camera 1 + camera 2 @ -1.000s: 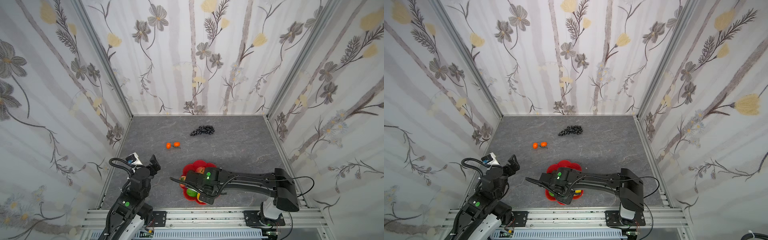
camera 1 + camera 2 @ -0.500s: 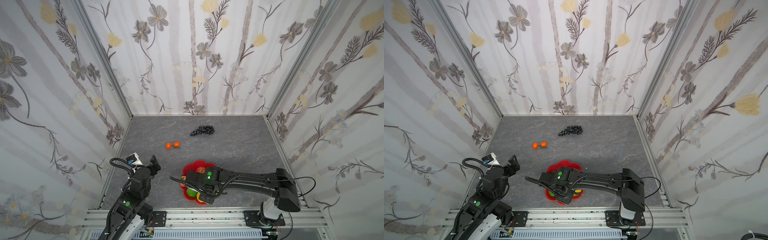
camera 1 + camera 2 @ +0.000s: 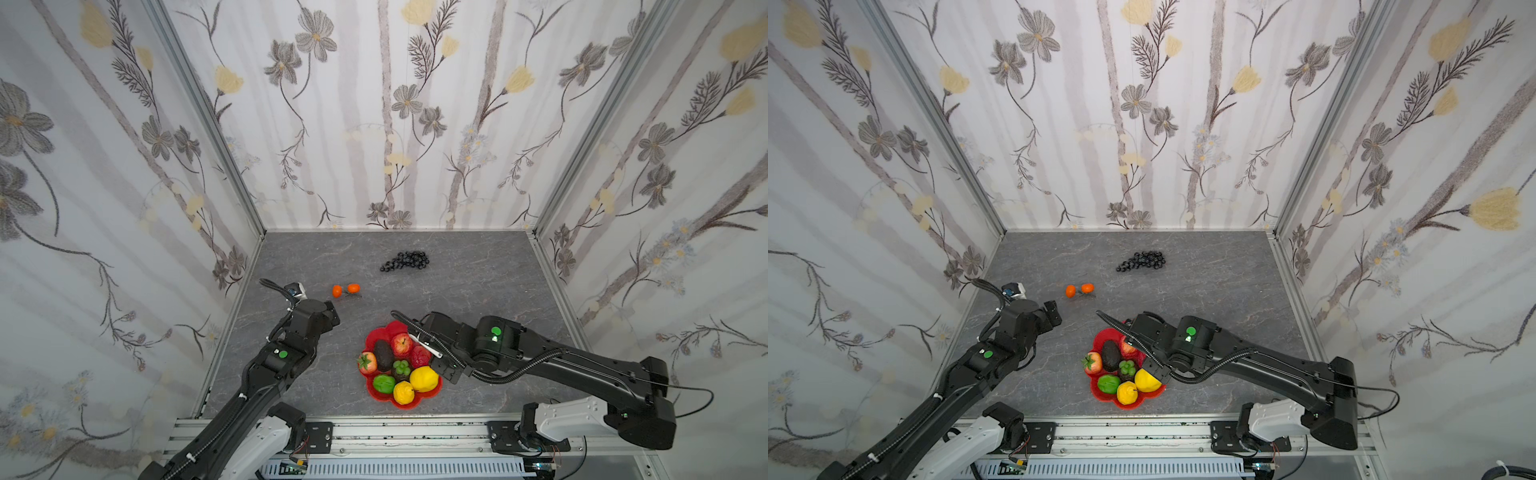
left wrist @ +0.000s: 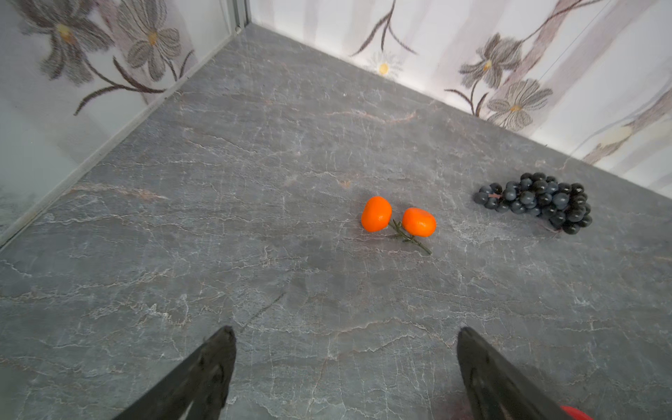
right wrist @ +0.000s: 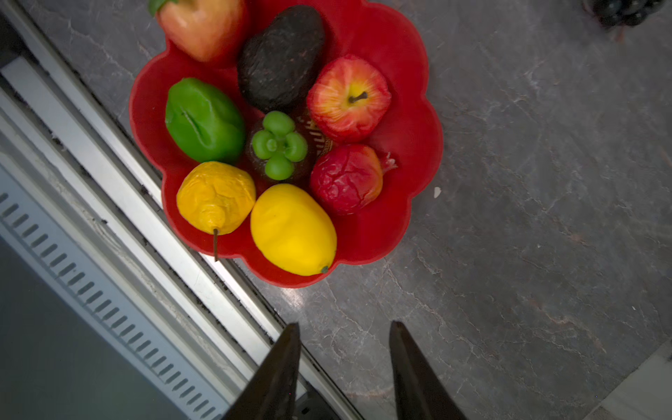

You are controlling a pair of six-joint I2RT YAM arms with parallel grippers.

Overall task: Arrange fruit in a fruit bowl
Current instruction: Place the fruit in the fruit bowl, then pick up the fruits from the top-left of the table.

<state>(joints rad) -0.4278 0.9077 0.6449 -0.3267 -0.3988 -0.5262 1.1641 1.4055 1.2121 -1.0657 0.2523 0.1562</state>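
grey table (image 3: 478,286) | fruit bowl (image 5: 418,120) filled | grapes (image 3: 405,261), oranges (image 3: 345,289) outside it

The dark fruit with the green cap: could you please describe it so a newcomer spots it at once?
On the grey tabletop, by its front edge, sits a red scalloped bowl of fruit. At its centre, ringed by the others, is a dark fruit; it alone wears a green four-lobed cap.

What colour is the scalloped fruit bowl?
The fruit bowl is red, clearest in the right wrist view.
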